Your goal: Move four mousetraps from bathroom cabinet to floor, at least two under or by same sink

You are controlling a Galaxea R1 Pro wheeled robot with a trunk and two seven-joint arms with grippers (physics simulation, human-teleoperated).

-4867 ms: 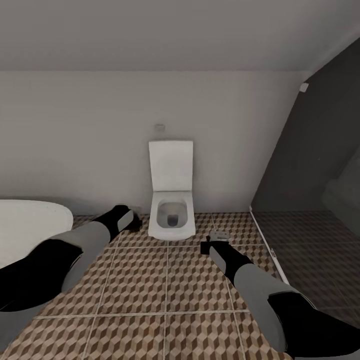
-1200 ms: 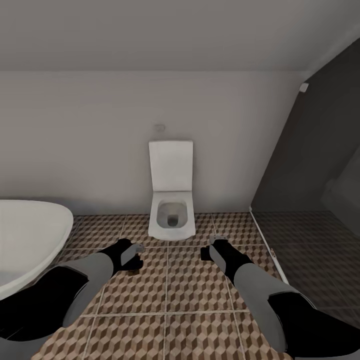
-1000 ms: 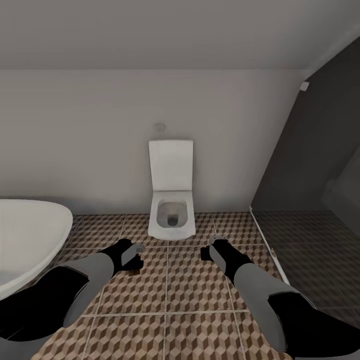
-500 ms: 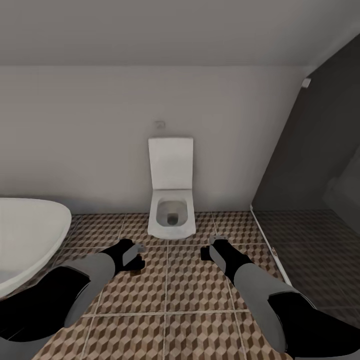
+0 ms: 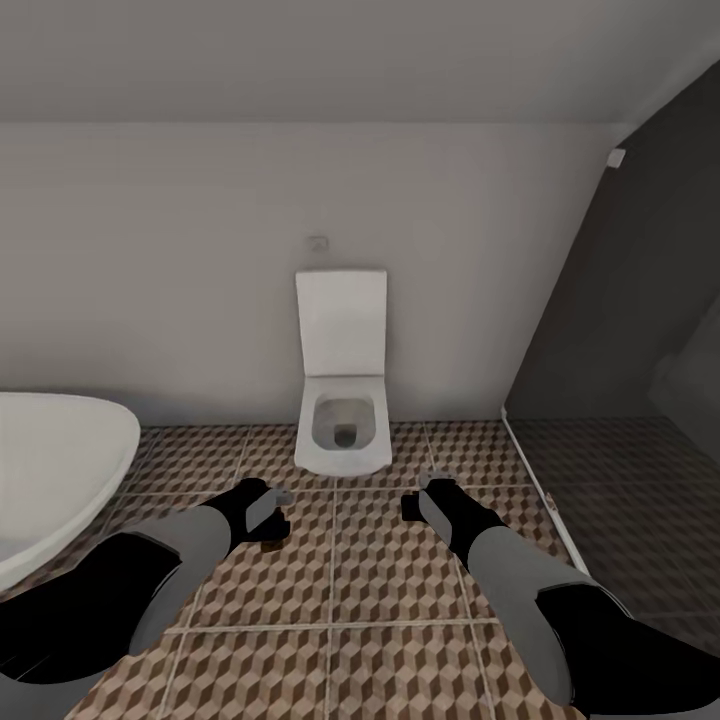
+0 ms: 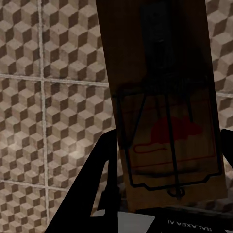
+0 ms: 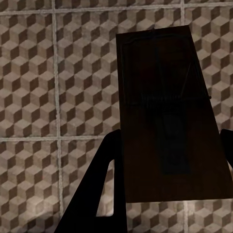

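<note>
In the left wrist view a brown wooden mousetrap point(image 6: 160, 97) with a red mouse mark and dark wire parts sits between the black fingers point(image 6: 99, 179) of my left gripper point(image 6: 165, 150), which is shut on it. A second mousetrap point(image 7: 165, 111), in shadow, is held the same way in my shut right gripper point(image 7: 167, 145). Both hang over the cube-patterned bathroom floor point(image 5: 380, 580). In the head view the left gripper point(image 5: 268, 508) and right gripper point(image 5: 422, 495) are held out in front of me, well above the tiles. The cabinet is out of view.
A white toilet point(image 5: 343, 400) with its lid up stands against the far wall, straight ahead. A white rounded basin point(image 5: 50, 460) juts in at the left. A dark glass shower panel point(image 5: 620, 330) with a floor rail closes off the right side.
Since the oldest frame my left arm has drawn back from the wall beside the toilet to a spot level with the right gripper. The whole view has shifted slightly in the last second.
</note>
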